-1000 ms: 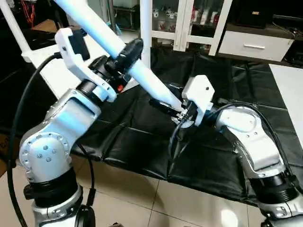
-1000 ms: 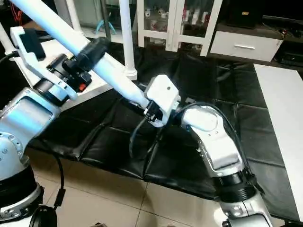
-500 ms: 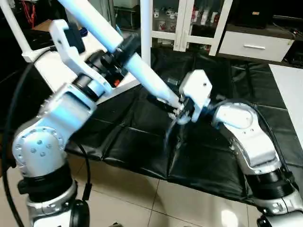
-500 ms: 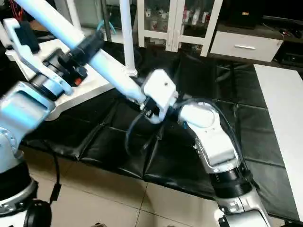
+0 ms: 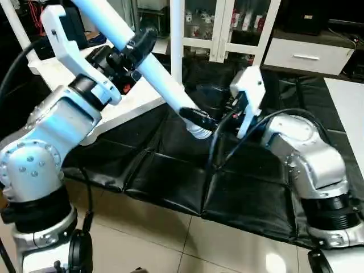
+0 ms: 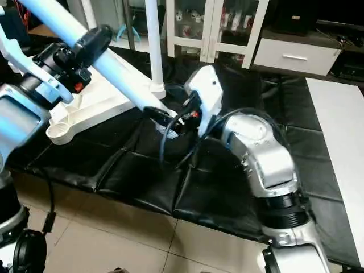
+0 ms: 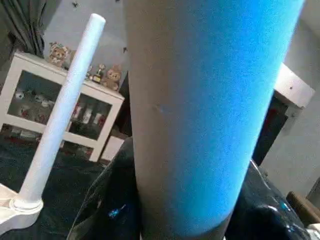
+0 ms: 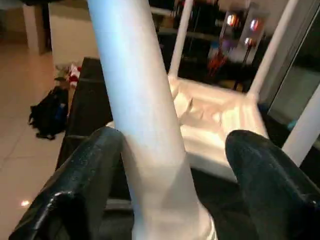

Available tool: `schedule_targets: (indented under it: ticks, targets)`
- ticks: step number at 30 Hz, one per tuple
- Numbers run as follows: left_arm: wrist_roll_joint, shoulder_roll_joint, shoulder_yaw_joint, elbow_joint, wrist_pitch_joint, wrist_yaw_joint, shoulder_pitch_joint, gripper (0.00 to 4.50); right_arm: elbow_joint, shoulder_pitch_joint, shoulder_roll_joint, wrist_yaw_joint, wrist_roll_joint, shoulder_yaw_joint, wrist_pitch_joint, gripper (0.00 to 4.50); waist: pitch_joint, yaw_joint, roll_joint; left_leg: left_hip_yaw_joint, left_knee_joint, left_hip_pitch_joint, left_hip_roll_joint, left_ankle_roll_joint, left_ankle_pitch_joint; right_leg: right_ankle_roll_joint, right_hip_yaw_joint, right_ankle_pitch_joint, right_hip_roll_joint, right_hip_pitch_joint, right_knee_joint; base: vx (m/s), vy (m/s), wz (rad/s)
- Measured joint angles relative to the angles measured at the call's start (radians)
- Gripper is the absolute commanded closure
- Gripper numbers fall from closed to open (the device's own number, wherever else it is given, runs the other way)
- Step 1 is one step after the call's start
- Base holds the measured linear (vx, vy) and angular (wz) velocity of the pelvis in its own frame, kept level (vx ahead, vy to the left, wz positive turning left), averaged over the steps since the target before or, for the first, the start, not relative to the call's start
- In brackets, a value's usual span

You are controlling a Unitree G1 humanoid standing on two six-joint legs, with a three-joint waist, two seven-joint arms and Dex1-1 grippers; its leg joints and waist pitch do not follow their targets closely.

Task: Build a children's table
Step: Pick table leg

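Leg held slantwise over the mat, table top lying upside down behind it

Leg (image 5: 149,67), long, white and tapered, runs on a slant from high on the robot's left down toward the middle of the black padded mat (image 5: 170,176). Its lower, narrow end hangs well above the mat. The left gripper (image 5: 135,46) has its black fingers clamped round the upper part of the shaft, and in the left wrist view the leg (image 7: 200,115) fills the space between them. The right gripper (image 5: 211,121) sits at the lower end; in the right wrist view its two black fingers (image 8: 85,175) stand spread to either side of the leg with a gap showing between the shaft and the far finger, so it has no firm hold on it.

Behind the leg, the white table top (image 6: 94,105) lies underside up on the mat, one round corner socket (image 6: 57,132) facing the near edge. Another leg (image 6: 152,40) stands upright in the socket at the far corner, close to where the slanting leg comes down.

Beyond the mat stand a white glass-door cabinet (image 5: 219,25) and, to its right, a white drawer unit (image 5: 307,54). Pale floor tiles (image 5: 148,239) lie in front of the mat
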Motion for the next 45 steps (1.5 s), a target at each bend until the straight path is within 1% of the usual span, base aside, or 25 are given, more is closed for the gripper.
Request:
schedule_targets:
  ticks: [3, 6, 8, 10, 12, 18, 22, 24, 25, 27, 30, 35, 38, 39, 42, 45]
  targets:
    - [-0.006, 0.010, 0.000, 0.017, 0.006, 0.000, -0.019, 2.78, 0.024, -0.025, 0.004, -0.008, 0.071, -0.053, 0.073, 0.81, 0.000, 0.000, 0.000, 0.000, 0.000, 0.000, 0.000, 0.000, 0.000, 0.000, 0.000, 0.000, 0.000, 0.000, 0.000, 0.000, 0.000, 0.00]
    - [-0.016, 0.018, 0.001, 0.023, 0.007, -0.009, -0.024, 2.78, 0.072, -0.101, 0.014, -0.047, 0.173, -0.188, 0.145, 0.81, 0.000, 0.000, 0.000, 0.000, 0.000, 0.000, 0.000, -0.001, 0.000, 0.000, 0.000, 0.000, 0.000, 0.000, 0.001, 0.000, 0.000, 0.00]
    - [-0.019, 0.021, 0.003, 0.026, 0.008, -0.009, -0.024, 2.78, 0.074, -0.117, 0.002, -0.050, 0.203, -0.230, 0.165, 0.81, 0.000, 0.002, 0.000, -0.001, 0.000, 0.000, 0.000, -0.001, 0.000, 0.000, 0.000, 0.000, 0.000, 0.000, 0.001, 0.000, 0.000, 0.00]
    - [-0.032, 0.024, 0.009, 0.027, 0.009, -0.010, -0.024, 2.78, 0.108, -0.128, -0.008, -0.053, 0.239, -0.268, 0.202, 0.81, 0.000, 0.002, 0.000, -0.001, 0.000, 0.000, 0.000, -0.001, 0.000, 0.000, 0.000, 0.000, 0.000, 0.000, 0.001, 0.000, 0.000, 0.00]
    - [-0.039, 0.026, 0.014, 0.027, 0.009, -0.010, -0.023, 2.78, 0.136, -0.131, -0.013, -0.061, 0.253, -0.291, 0.220, 0.81, 0.000, 0.003, 0.000, -0.001, 0.000, 0.000, 0.000, -0.001, 0.001, 0.000, 0.000, 0.000, 0.000, 0.000, 0.001, 0.000, 0.000, 0.00]
    - [-0.059, 0.026, 0.018, 0.028, 0.020, -0.005, -0.023, 2.78, 0.145, -0.133, -0.049, -0.045, 0.259, -0.289, 0.242, 0.81, 0.000, 0.004, 0.001, -0.001, 0.000, 0.000, 0.000, -0.001, 0.001, 0.000, 0.000, 0.000, 0.000, 0.000, 0.002, 0.000, 0.000, 0.00]
    - [-0.093, 0.013, 0.022, 0.044, 0.037, 0.042, -0.025, 2.78, 0.152, -0.148, -0.049, -0.054, 0.257, -0.285, 0.254, 0.81, 0.000, 0.003, 0.001, -0.001, 0.000, 0.000, 0.000, -0.002, 0.001, 0.000, 0.000, 0.000, 0.000, 0.000, 0.003, 0.000, 0.000, 0.00]
    - [-0.135, -0.029, 0.050, 0.070, 0.032, 0.110, -0.033, 2.78, 0.165, -0.154, -0.043, -0.084, 0.255, -0.288, 0.255, 0.81, 0.000, 0.004, 0.001, -0.001, 0.000, 0.000, 0.000, -0.002, 0.001, 0.000, -0.001, 0.000, 0.000, 0.000, 0.003, 0.000, 0.000, 0.00]
    - [-0.171, -0.067, 0.076, 0.094, 0.011, 0.163, -0.050, 2.78, 0.185, -0.158, -0.036, -0.111, 0.250, -0.294, 0.255, 0.81, 0.000, 0.004, 0.001, -0.001, 0.001, 0.000, 0.000, -0.002, 0.002, -0.001, -0.001, 0.000, 0.000, 0.000, 0.003, 0.000, 0.000, 0.00]
    - [-0.234, -0.099, 0.115, 0.108, -0.035, 0.224, -0.075, 2.78, 0.207, -0.158, -0.024, -0.140, 0.249, -0.301, 0.255, 0.81, 0.000, 0.005, 0.001, -0.002, 0.001, -0.001, 0.000, -0.003, 0.002, -0.001, -0.001, 0.001, 0.000, 0.000, 0.003, 0.000, 0.000, 0.00]
    - [-0.316, -0.107, 0.151, 0.108, -0.075, 0.245, -0.084, 2.78, 0.224, -0.158, -0.021, -0.161, 0.249, -0.321, 0.255, 0.81, 0.000, 0.009, 0.001, -0.002, 0.001, -0.001, 0.000, -0.003, 0.002, -0.001, -0.001, 0.000, 0.000, -0.001, 0.003, 0.000, 0.000, 0.00]
    - [-0.359, -0.105, 0.158, 0.108, -0.075, 0.254, -0.082, 2.78, 0.231, -0.165, -0.021, -0.169, 0.251, -0.331, 0.255, 0.81, 0.000, 0.011, 0.001, -0.002, 0.001, -0.001, 0.000, -0.003, 0.002, 0.000, -0.002, 0.000, 0.000, -0.001, 0.003, 0.000, 0.000, 0.00]
    - [-0.387, -0.104, 0.160, 0.106, -0.072, 0.264, -0.082, 2.78, 0.252, -0.188, -0.021, -0.184, 0.262, -0.349, 0.258, 0.81, 0.000, 0.014, 0.001, -0.002, 0.001, -0.001, 0.000, -0.003, 0.002, 0.000, -0.001, 0.000, 0.000, -0.001, 0.003, 0.000, 0.000, 0.00]
    - [-0.400, -0.103, 0.162, 0.106, -0.071, 0.267, -0.082, 2.78, 0.257, -0.198, -0.022, -0.192, 0.274, -0.373, 0.259, 0.81, 0.000, 0.016, 0.001, -0.002, 0.001, 0.000, 0.000, -0.003, 0.002, 0.000, -0.001, 0.000, 0.000, -0.001, 0.003, 0.000, 0.000, 0.00]
    - [-0.434, -0.078, 0.161, 0.103, -0.072, 0.275, -0.080, 2.78, 0.278, -0.210, -0.026, -0.213, 0.305, -0.420, 0.280, 0.81, 0.000, 0.021, 0.001, -0.002, 0.001, -0.001, 0.000, -0.003, 0.002, 0.000, -0.001, 0.000, 0.000, -0.001, 0.004, 0.000, 0.000, 0.00]
    - [-0.455, -0.049, 0.157, 0.085, -0.066, 0.270, -0.061, 2.78, 0.288, -0.210, -0.044, -0.213, 0.319, -0.446, 0.302, 0.81, 0.000, 0.023, 0.001, -0.002, 0.001, -0.001, 0.000, -0.004, 0.002, 0.000, -0.002, 0.000, 0.000, -0.001, 0.004, 0.000, 0.000, 0.00]
